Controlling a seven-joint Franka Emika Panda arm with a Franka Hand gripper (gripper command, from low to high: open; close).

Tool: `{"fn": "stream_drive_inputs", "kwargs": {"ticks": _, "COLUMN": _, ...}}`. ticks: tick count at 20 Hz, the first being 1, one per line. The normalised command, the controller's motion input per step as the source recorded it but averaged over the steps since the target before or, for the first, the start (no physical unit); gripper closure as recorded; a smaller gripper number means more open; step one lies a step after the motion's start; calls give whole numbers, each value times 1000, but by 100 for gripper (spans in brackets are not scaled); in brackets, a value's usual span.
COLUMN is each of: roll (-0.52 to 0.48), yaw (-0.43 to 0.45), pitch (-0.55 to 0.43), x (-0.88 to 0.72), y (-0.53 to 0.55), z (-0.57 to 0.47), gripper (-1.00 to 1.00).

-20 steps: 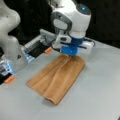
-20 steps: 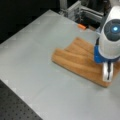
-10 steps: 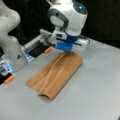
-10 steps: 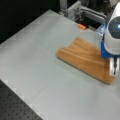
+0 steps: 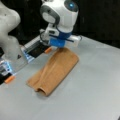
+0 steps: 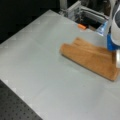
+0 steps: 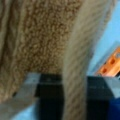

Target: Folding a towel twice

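- The towel (image 5: 53, 71) on the grey counter (image 5: 95, 95) is still being folded, its edge carried over by the pincer: in both front views it is a long narrow strip with a rolled, looped edge at the end far from the arm.
- At the other end, toward a front view's top, the pincer (image 5: 60, 47) holds the short edge of the strip up off the counter, which is where a cloth has to be gripped if that end is to be carried anywhere.
- From the wrist view, a band of the striped edge of the towel (image 7: 75, 75) runs up between the two dark fingers (image 7: 48, 97), so the pincer appears to be pinching the cloth; the fuzzy close view makes it hard to be certain how firmly.
- Posed steeply, the arm comes down from above with the white wrist (image 5: 60, 15) leaning over the towel's end and the blue part just above the cloth.
- In a front view the same arm (image 6: 115, 27) stands at the right edge, over the right end of the towel (image 6: 90, 58).
- Beyond the towel, an orange tab (image 6: 81, 26) lies on the counter beside a metal frame (image 6: 82, 11), apart from the cloth.
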Motion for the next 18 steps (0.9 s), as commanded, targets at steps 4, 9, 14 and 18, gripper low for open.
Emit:
{"fn": "stream_drive_inputs", "kwargs": {"ticks": 4, "roll": 137, "yaw": -68, "pitch": -150, "x": -237, "y": 77, "z": -133, "gripper": 100}}
{"fn": "stream_drive_inputs", "kwargs": {"ticks": 9, "roll": 119, "yaw": -58, "pitch": -192, "x": -122, "y": 45, "z": -209, "gripper": -100}}
{"fn": "stream_drive_inputs", "kwargs": {"ticks": 14, "roll": 112, "yaw": -68, "pitch": -127, "x": -108, "y": 35, "z": -156, "gripper": -100}}
{"fn": "stream_drive_inputs", "kwargs": {"ticks": 18, "roll": 109, "yaw": -57, "pitch": -110, "x": -117, "y": 43, "z": -87, "gripper": -100}}
